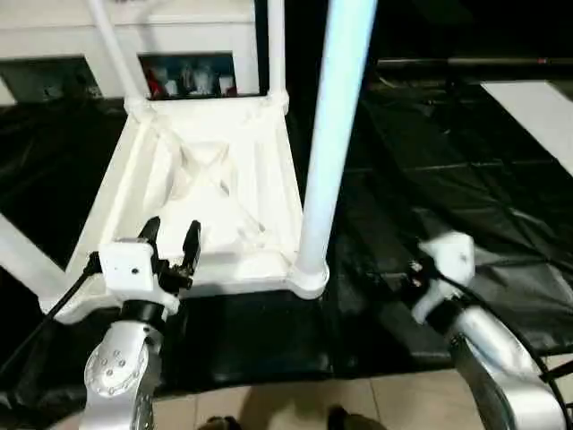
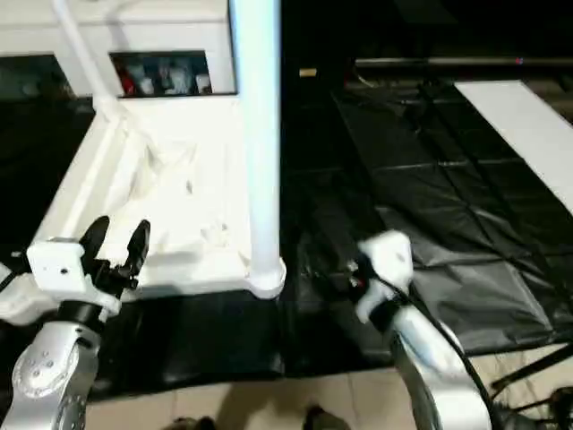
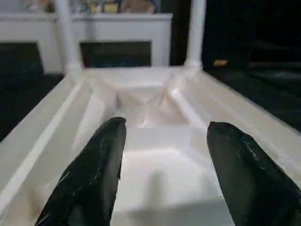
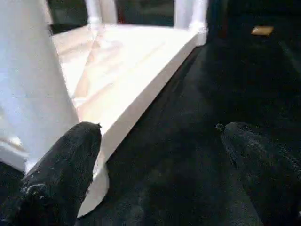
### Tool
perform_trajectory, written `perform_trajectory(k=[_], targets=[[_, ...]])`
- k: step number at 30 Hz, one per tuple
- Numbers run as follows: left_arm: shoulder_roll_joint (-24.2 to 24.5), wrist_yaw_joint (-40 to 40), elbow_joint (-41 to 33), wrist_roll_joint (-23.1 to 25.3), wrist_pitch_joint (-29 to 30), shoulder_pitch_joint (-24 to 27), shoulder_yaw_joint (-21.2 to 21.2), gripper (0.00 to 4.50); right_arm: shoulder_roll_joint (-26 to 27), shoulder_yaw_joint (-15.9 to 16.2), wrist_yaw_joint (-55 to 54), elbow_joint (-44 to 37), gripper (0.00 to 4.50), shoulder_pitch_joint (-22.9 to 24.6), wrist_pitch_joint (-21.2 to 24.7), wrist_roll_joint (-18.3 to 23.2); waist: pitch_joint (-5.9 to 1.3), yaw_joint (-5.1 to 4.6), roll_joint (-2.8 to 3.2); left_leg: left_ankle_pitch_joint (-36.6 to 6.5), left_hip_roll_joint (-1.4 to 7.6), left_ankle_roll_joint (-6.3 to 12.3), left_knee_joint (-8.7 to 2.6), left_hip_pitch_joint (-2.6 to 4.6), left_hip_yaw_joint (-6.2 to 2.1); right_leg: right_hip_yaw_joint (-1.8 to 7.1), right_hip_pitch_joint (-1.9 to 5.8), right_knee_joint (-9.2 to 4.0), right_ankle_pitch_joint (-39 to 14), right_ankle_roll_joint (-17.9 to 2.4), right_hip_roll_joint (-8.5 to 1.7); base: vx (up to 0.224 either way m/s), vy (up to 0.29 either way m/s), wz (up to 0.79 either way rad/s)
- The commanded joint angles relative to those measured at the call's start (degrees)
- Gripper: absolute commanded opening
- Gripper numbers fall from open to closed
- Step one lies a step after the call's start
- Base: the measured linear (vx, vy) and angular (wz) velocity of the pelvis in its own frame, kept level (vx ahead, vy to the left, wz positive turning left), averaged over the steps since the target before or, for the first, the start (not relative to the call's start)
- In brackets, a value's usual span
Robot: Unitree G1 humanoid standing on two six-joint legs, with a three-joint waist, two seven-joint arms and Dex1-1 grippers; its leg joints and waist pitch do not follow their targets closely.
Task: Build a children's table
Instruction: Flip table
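Note:
The children's table top (image 1: pixel 215 179) lies upside down on the black sheet, ribbed underside up. White legs stand in its far left (image 1: pixel 112 49), far right (image 1: pixel 276 45) and near right (image 1: pixel 336 134) corner sockets. A fourth leg (image 1: pixel 22 255) slants out from the near left corner. My left gripper (image 1: pixel 170 240) hovers open over the top's near edge, with nothing between its fingers (image 3: pixel 99 160). My right gripper (image 4: pixel 160 129) is open and empty over the black sheet, just right of the near right leg (image 4: pixel 33 70).
The large table's black sheet (image 1: pixel 448 179) stretches to the right, with a white panel (image 1: pixel 537 107) at its far right. A white glass-door cabinet (image 1: pixel 188 72) stands behind. Pale floor tiles (image 1: pixel 295 403) show below the table's near edge.

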Motion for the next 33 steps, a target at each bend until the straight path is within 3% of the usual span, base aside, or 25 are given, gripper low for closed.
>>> perform_trajectory(k=[1, 2, 3, 4, 5, 6, 7, 8, 9, 10, 11, 12, 13, 14, 15, 16, 18, 19, 20, 22, 23, 25, 27, 30, 33], targets=[[0.0, 0.9, -0.2, 0.0, 0.5, -0.4, 0.7, 3.06, 0.2, 0.5, -0.1, -0.1, 4.50, -0.8, 0.4, -0.2, -3.55, -0.26, -1.01, -25.6, 0.51, 8.13, -3.28, 3.21, 0.56, -0.78, 1.03, -5.37, -36.0, -4.4, -1.18, 0.000, 0.000, 0.00], [0.2, 1.0, -0.1, -0.1, 0.7, -0.6, 0.8, 3.06, 0.4, 0.7, -0.2, 0.0, 4.50, -1.1, 0.5, -0.3, -2.40, -0.62, -0.49, -37.5, 0.59, 2.47, -3.03, 5.54, -0.28, -2.67, 0.21, -6.99, -49.0, 2.6, -0.89, -0.084, -0.014, -0.02], [0.3, 1.3, 0.0, 0.1, 0.7, -0.7, 0.8, 3.06, 0.5, 0.9, 0.0, 0.3, 4.50, -1.4, 0.6, -0.1, -0.83, -1.13, 0.39, -48.1, 2.49, -0.46, -6.34, 4.68, -1.45, -5.56, 1.90, -5.45, -46.7, 6.0, 1.52, 0.000, 0.000, 0.00], [0.3, 1.6, 0.1, 0.2, 0.8, -0.8, 0.8, 3.06, 0.6, 1.1, 0.2, 0.6, 4.50, -1.6, 0.5, -0.2, 0.39, 4.31, 0.60, -57.1, 5.24, -3.68, -13.16, -3.75, 0.69, -1.99, 8.80, 13.47, -27.4, -0.3, 1.38, 0.000, 0.000, 0.00], [0.5, 2.3, 0.0, 0.9, 1.0, -0.8, 0.9, 3.06, 0.6, 1.2, 0.4, 1.2, 4.50, -1.7, 0.2, -0.3, -0.54, 6.14, 0.58, -57.5, 3.88, -3.53, -13.07, -2.36, 3.25, -2.19, 7.65, 13.35, -24.3, -1.4, 2.10, 0.000, 0.000, 0.00], [0.9, 3.2, -0.1, 1.2, 1.2, -1.1, 1.5, 3.06, 1.2, 1.1, 0.6, 2.1, 4.50, -2.0, -0.4, 0.0, -2.25, 5.34, -1.99, -45.1, 3.60, -2.32, -8.55, 2.19, 3.78, 4.65, 5.93, 12.37, -37.4, 1.1, -0.26, 0.014, -0.161, 0.12], [1.2, 3.4, -0.2, 1.3, 1.3, -1.4, 1.9, 3.06, 1.5, 1.1, 0.4, 2.6, 4.50, -2.3, -0.6, 0.0, -0.20, 5.05, -4.62, -23.7, -0.64, -3.28, 8.81, 8.44, 1.04, 7.70, -4.41, -5.32, -73.8, 4.9, -8.39, 0.014, -0.161, 0.12], [1.6, 3.5, -0.2, 1.5, 1.4, -1.6, 2.3, 3.06, 1.7, 1.1, 0.0, 2.9, 4.50, -2.5, -0.6, -0.3, -0.94, 5.28, -4.27, -11.7, -1.65, -0.52, 7.21, 4.81, -1.54, 11.16, -0.17, -4.06, -74.2, 3.7, -7.06, -0.003, -0.152, -0.10], [2.4, 3.3, -0.1, 1.7, 1.2, -2.0, 2.6, 3.06, 1.9, 1.2, -0.6, 3.3, 4.50, -2.8, -0.6, -0.7, -1.17, 6.37, -3.82, -7.4, -1.63, -1.38, 5.50, 1.53, -3.32, 9.55, 4.82, -1.51, -65.3, 2.8, -7.37, 0.000, 0.000, 0.00], [3.1, 2.7, -0.3, 1.3, 0.3, -2.3, 3.0, 3.06, 2.2, 1.0, -1.5, 3.7, 4.50, -2.8, -0.9, -1.3, -2.11, 6.25, -2.98, -11.7, 0.76, -3.84, 0.28, 3.52, -3.50, 7.35, 4.76, 1.62, -44.1, -1.6, -4.10, 0.000, 0.000, 0.00], [3.9, 1.9, -0.2, 0.4, 0.9, -2.9, 3.7, 3.06, 2.7, 0.5, -2.5, 4.1, 4.50, -2.7, -1.6, -1.5, -3.66, 7.19, -0.99, -10.9, 1.46, -3.90, -0.87, 5.99, -3.43, 6.28, 3.87, 3.37, -30.4, -3.3, -1.69, -0.005, 0.002, 0.19], [4.7, 1.2, 0.2, -1.6, 0.9, -3.8, 5.2, 3.06, 3.2, -0.2, -3.8, 4.3, 4.50, -2.3, -2.4, -1.7, -3.54, 5.82, -0.54, -12.0, 2.94, -3.08, -2.52, 6.68, -3.55, 5.77, 3.96, 4.21, -12.1, -6.6, -0.47, -0.087, 0.007, 0.20], [4.7, 1.2, 0.2, -1.6, 0.9, -3.8, 5.2, 3.06, 3.2, -0.2, -3.8, 4.3, 4.50, -2.3, -2.4, -1.7, -3.57, 5.21, 0.37, -16.3, 2.33, -4.11, -3.37, 5.10, -3.09, 5.68, 5.38, 4.08, -8.5, -8.7, -0.75, -0.087, 0.007, 0.20], [5.2, 1.0, 0.6, -2.8, 0.7, -4.4, 6.0, 3.06, 3.5, -0.6, -4.3, 4.3, 4.50, -2.1, -2.8, -1.9, -3.17, 5.11, 0.85, -20.3, 2.33, -4.70, -4.07, 4.79, -3.24, 5.60, 5.63, 3.85, -10.6, -9.2, -1.05, -0.067, 0.045, -0.05], [5.6, 0.7, 1.0, -3.7, 0.6, -4.8, 6.7, 3.36, 3.6, -0.9, -4.7, 4.3, 4.50, -1.7, -3.3, -2.0, -3.04, 4.97, 0.72, -27.8, 1.86, -5.30, -4.23, 5.43, -2.67, 5.76, 5.32, 2.45, -18.0, -8.9, -1.44, -0.044, 0.057, -0.05], [6.5, -0.6, 1.0, -5.1, 0.4, -5.2, 7.4, 3.42, 4.0, -2.0, -5.5, 4.1, 4.50, -1.0, -4.1, -1.9, -2.86, 4.80, 0.50, -30.3, 1.37, -5.07, -4.24, 5.34, -2.57, 6.09, 5.37, 1.65, -24.8, -8.1, -1.92, -0.044, 0.057, -0.05], [7.9, -2.2, 1.1, -6.4, 0.2, -5.8, 8.0, 3.48, 4.3, -3.5, -6.2, 4.0, 4.50, 0.1, -4.8, -1.2, -2.86, 5.13, 1.39, -30.3, 1.33, -4.59, -4.41, 5.52, -2.47, 6.45, 5.02, 0.64, -30.8, -6.5, -2.50, -0.026, 0.021, 0.00], [8.3, -2.8, 1.1, -6.9, 0.1, -6.1, 8.2, 3.63, 4.4, -3.9, -6.2, 4.0, 4.50, 0.3, -4.9, -0.8, -2.98, 5.12, 1.28, -28.4, 1.34, -4.19, -4.78, 5.23, -2.36, 6.37, 5.42, 0.31, -31.0, -5.8, -2.49, 0.000, 0.000, 0.00], [9.2, -2.8, 1.8, -7.5, 0.0, -7.2, 8.9, 3.79, 4.0, -4.3, -5.6, 4.3, 4.50, 0.9, -5.8, -0.6, -3.08, 5.22, 1.70, -27.6, 1.34, -4.18, -4.90, 5.03, -2.43, 6.30, 5.56, 0.48, -30.4, -5.6, -2.42, 0.000, 0.000, 0.00], [11.3, -3.6, 3.8, -8.9, 0.0, -9.4, 10.9, 3.90, 2.3, -4.5, -2.8, 4.3, 4.50, 2.1, -7.2, 0.1, -3.03, 5.42, 2.14, -28.3, 1.23, -4.07, -4.77, 5.44, -2.26, 6.37, 4.98, 0.02, -32.2, -4.8, -2.38, 0.000, 0.000, 0.00], [11.3, -3.6, 3.9, -9.0, 0.0, -9.5, 11.0, 3.90, 2.2, -4.5, -2.8, 4.3, 4.50, 2.2, -7.2, 0.1, -3.03, 5.37, 1.93, -28.3, 1.23, -3.94, -4.70, 5.40, -2.20, 6.41, 5.03, -0.10, -32.4, -4.8, -2.45, 0.000, 0.000, 0.00], [12.2, -3.7, 5.0, -11.4, 0.6, -10.8, 13.9, 4.06, 0.1, -4.5, 1.9, 1.6, 4.50, 4.1, -7.5, 2.6, -3.09, 5.25, 2.08, -26.3, 1.17, -3.27, -4.80, 4.75, -2.25, 6.24, 5.58, 0.10, -31.0, -4.9, -2.39, 0.000, 0.000, 0.00], [12.7, -2.1, 6.0, -13.8, 0.7, -11.8, 17.1, 4.30, -2.5, -4.9, 8.3, -1.4, 4.50, 6.4, -6.4, 7.0, -3.35, 5.43, 2.31, -25.2, 1.18, -2.41, -4.52, 4.88, -2.04, 6.36, 5.50, 0.12, -29.5, -5.1, -2.29, 0.000, 0.000, 0.00], [13.1, -1.9, 6.9, -16.7, 0.6, -12.0, 19.3, 4.39, -4.8, -4.3, 12.4, -2.9, 4.50, 7.0, -3.7, 9.4, -3.65, 5.35, 2.40, -20.8, 1.03, -0.85, -4.30, 4.11, -2.10, 6.05, 6.21, 0.72, -25.1, -6.1, -2.20, 0.000, 0.000, 0.00], [13.5, -3.4, 8.3, -17.9, -0.4, -11.9, 19.8, 4.46, -6.6, -1.8, 15.0, -4.5, 4.50, 6.2, -2.8, 9.6, -4.09, 5.47, 2.41, -17.7, 1.16, -0.18, -3.96, 4.28, -1.99, 6.01, 6.07, 0.85, -22.0, -6.6, -2.02, 0.000, 0.000, 0.00]])
